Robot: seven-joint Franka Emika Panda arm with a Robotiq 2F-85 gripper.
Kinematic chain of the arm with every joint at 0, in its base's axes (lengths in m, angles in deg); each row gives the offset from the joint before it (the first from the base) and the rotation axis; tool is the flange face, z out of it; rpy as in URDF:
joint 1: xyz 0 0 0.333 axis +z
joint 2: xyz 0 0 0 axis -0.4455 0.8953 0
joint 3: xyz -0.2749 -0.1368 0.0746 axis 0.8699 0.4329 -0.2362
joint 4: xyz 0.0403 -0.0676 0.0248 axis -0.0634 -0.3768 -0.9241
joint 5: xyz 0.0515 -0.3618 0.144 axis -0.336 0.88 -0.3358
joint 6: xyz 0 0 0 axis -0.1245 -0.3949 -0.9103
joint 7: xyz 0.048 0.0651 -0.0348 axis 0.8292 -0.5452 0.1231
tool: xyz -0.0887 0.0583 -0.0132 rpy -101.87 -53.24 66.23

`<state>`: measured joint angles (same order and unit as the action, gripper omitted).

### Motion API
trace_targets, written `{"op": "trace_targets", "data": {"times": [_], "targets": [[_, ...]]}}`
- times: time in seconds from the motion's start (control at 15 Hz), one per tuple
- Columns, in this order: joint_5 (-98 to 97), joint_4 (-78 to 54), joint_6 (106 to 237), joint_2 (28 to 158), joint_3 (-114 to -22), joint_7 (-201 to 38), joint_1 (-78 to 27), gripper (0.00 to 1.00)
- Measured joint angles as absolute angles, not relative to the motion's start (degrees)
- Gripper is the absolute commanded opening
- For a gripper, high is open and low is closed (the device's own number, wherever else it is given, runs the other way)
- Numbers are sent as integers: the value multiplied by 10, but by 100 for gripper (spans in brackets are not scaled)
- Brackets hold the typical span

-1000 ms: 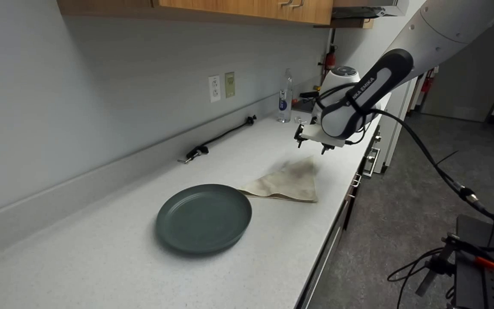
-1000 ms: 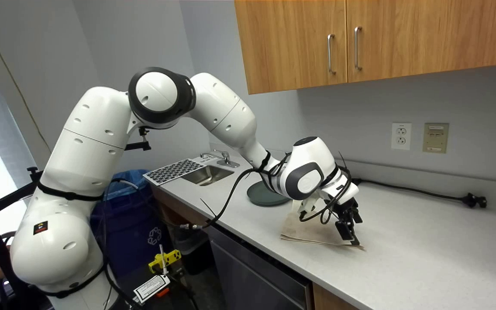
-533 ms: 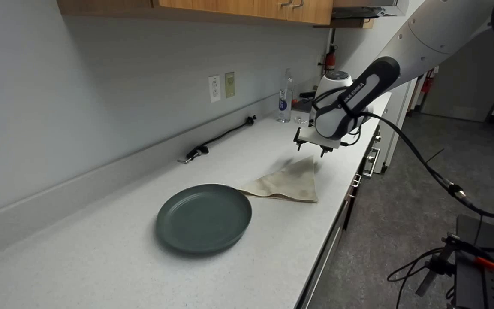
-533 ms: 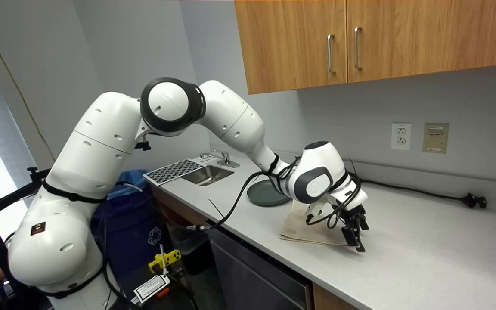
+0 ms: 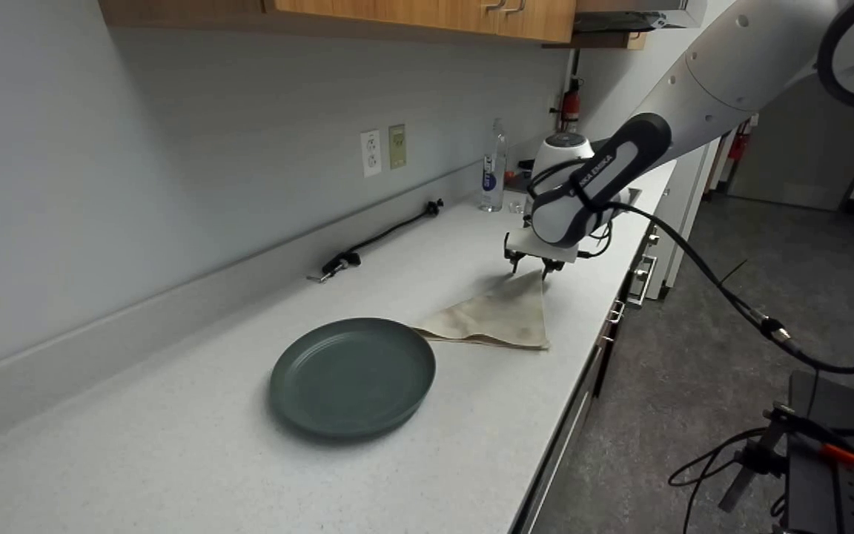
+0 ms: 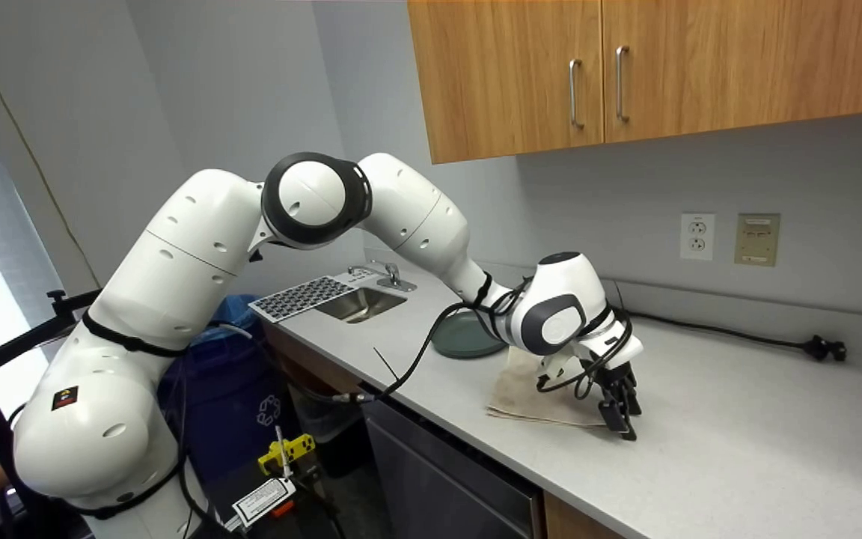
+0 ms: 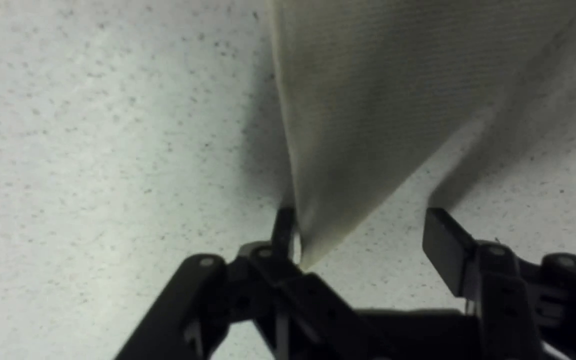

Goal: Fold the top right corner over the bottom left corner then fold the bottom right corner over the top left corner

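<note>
The cream-white cloth (image 5: 497,315) lies on the counter, folded into a triangle with layered edges. It also shows in an exterior view (image 6: 532,397), partly hidden behind the gripper, and in the wrist view (image 7: 378,90). One pointed corner (image 7: 318,245) of the cloth lies between my open fingers, close beside the left finger in the wrist view. My gripper (image 7: 360,220) points down, low at this corner, with a wide gap to the right finger. In both exterior views the gripper (image 5: 529,273) (image 6: 631,424) is at the cloth's end farthest from the plate.
A round dark green plate (image 5: 353,378) touches or nearly touches the cloth's opposite end. A black cord with clamps (image 5: 382,241) lies along the wall. A clear bottle (image 5: 494,174) stands farther back. A sink (image 6: 360,305) is beyond the plate. The counter's front edge runs beside the cloth.
My gripper has come down to the cloth's corner, moving slightly left in one exterior view and slightly right in another. The fingers are closing. The cloth and plate have not moved.
</note>
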<state>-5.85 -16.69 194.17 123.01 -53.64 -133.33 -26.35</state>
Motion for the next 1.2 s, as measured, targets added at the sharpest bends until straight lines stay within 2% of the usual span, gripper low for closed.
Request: {"op": "trace_targets", "data": {"times": [0.27,0.33,0.8,1.2], "targets": [[-59,-151,1924,1233,-536,-1333,-267,6],[-59,-148,1921,1234,-536,-1333,-267,2],[-54,-142,1913,1237,-525,-1336,-265,1],[26,-141,1926,1236,-409,-1391,-200,1]]}}
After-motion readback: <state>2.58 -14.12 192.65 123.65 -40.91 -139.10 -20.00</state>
